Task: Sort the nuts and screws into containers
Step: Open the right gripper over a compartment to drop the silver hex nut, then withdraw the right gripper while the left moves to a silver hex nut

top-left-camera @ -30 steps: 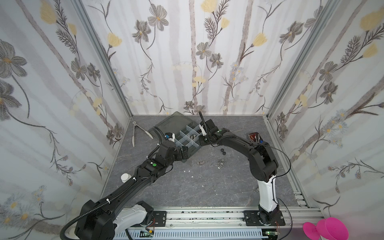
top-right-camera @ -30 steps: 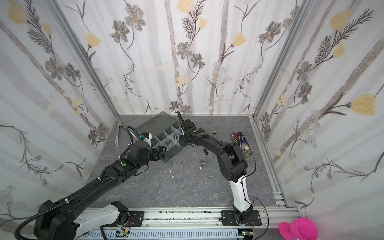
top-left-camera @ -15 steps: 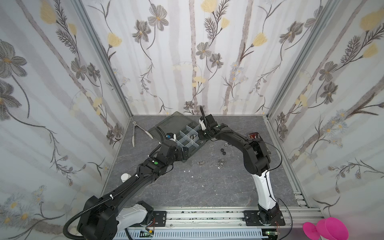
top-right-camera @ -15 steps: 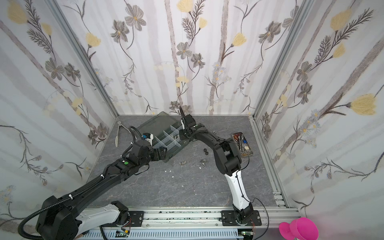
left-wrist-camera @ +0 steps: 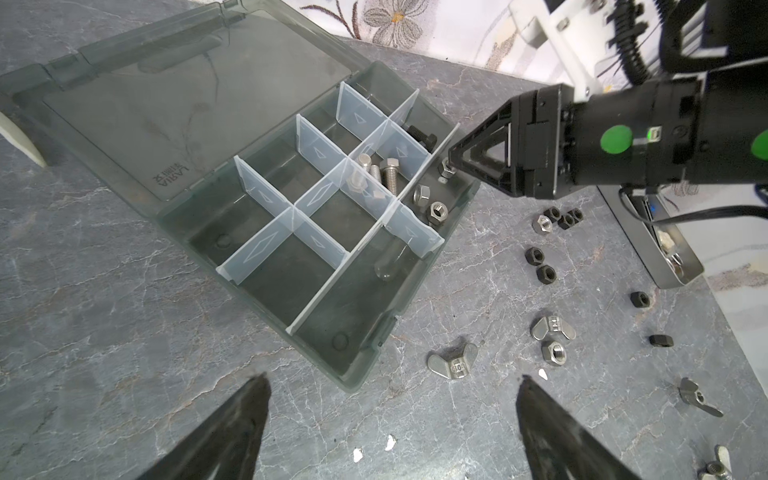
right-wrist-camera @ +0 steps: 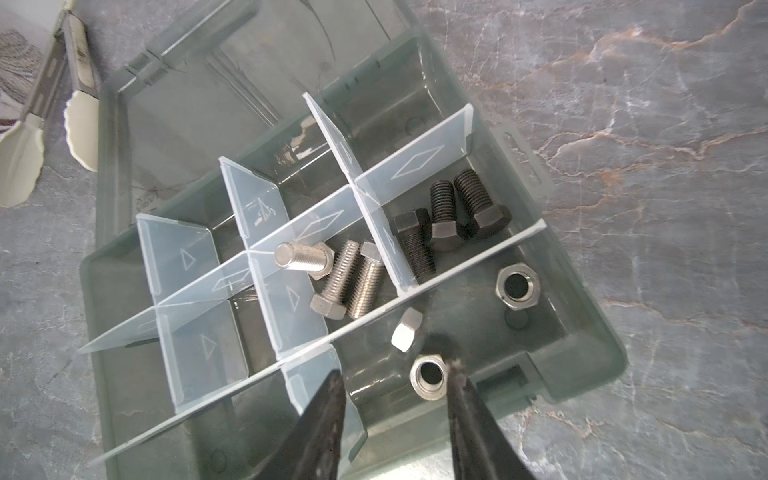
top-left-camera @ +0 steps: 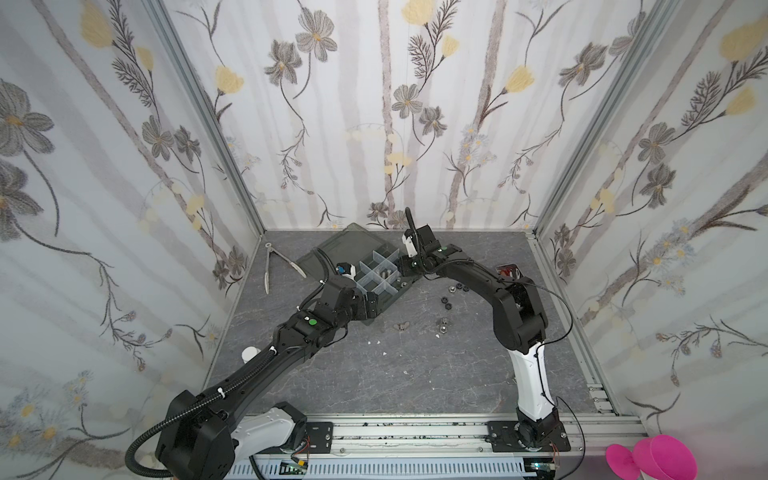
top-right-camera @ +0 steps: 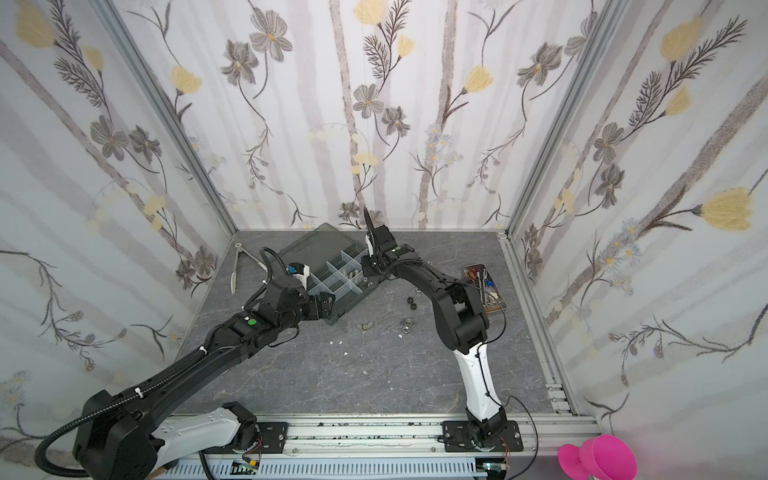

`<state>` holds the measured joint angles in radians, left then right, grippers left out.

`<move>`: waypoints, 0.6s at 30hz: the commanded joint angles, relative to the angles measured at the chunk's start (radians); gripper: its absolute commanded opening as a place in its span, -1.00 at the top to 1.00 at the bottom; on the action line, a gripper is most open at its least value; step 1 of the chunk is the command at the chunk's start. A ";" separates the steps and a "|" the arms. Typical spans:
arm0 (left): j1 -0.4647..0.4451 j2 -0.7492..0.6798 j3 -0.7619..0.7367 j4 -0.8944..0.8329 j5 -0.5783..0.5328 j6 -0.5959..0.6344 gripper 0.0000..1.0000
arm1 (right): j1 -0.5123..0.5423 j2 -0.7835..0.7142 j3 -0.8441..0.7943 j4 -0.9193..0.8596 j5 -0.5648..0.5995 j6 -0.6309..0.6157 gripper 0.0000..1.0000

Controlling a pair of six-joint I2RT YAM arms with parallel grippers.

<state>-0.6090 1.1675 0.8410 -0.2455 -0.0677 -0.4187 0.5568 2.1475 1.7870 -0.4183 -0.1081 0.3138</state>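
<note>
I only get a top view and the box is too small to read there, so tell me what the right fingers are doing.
Observer: In the right wrist view the right gripper has its fingers apart; a silver nut lies between them on the organizer box floor.
Operator: Report what's sorted.
Observer: Three black screws share one compartment, three silver screws the next.
Operator: Give me the left.
Observer: The left gripper is open and empty, by the box's corner.
</note>
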 commanded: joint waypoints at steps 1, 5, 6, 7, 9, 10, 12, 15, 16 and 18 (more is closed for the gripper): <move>-0.056 0.030 0.036 -0.023 -0.066 0.024 -0.83 | -0.008 -0.063 -0.059 0.049 -0.021 0.016 0.15; -0.117 0.085 0.076 -0.027 -0.087 0.021 -0.76 | -0.030 -0.168 -0.186 0.116 -0.034 0.030 0.15; -0.131 0.087 0.088 -0.026 -0.089 0.020 -0.73 | -0.037 -0.194 -0.224 0.132 -0.038 0.035 0.15; -0.147 0.123 0.103 -0.028 -0.095 0.020 -0.69 | -0.046 -0.229 -0.262 0.151 -0.048 0.041 0.15; -0.183 0.162 0.134 -0.040 -0.116 0.024 -0.63 | -0.070 -0.290 -0.347 0.194 -0.078 0.060 0.15; -0.201 0.185 0.154 -0.048 -0.131 0.026 -0.61 | -0.086 -0.326 -0.387 0.216 -0.093 0.072 0.15; -0.232 0.232 0.188 -0.059 -0.145 0.026 -0.58 | -0.118 -0.388 -0.468 0.253 -0.110 0.089 0.15; -0.272 0.304 0.234 -0.067 -0.147 0.023 -0.54 | -0.174 -0.476 -0.575 0.282 -0.128 0.097 0.13; -0.281 0.328 0.249 -0.069 -0.146 0.021 -0.53 | -0.198 -0.505 -0.611 0.291 -0.140 0.100 0.13; -0.306 0.372 0.278 -0.070 -0.143 0.021 -0.51 | -0.243 -0.570 -0.674 0.310 -0.163 0.109 0.13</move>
<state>-0.8932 1.4998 1.0870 -0.3023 -0.1875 -0.3962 0.3477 1.6386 1.1637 -0.1802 -0.2256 0.3954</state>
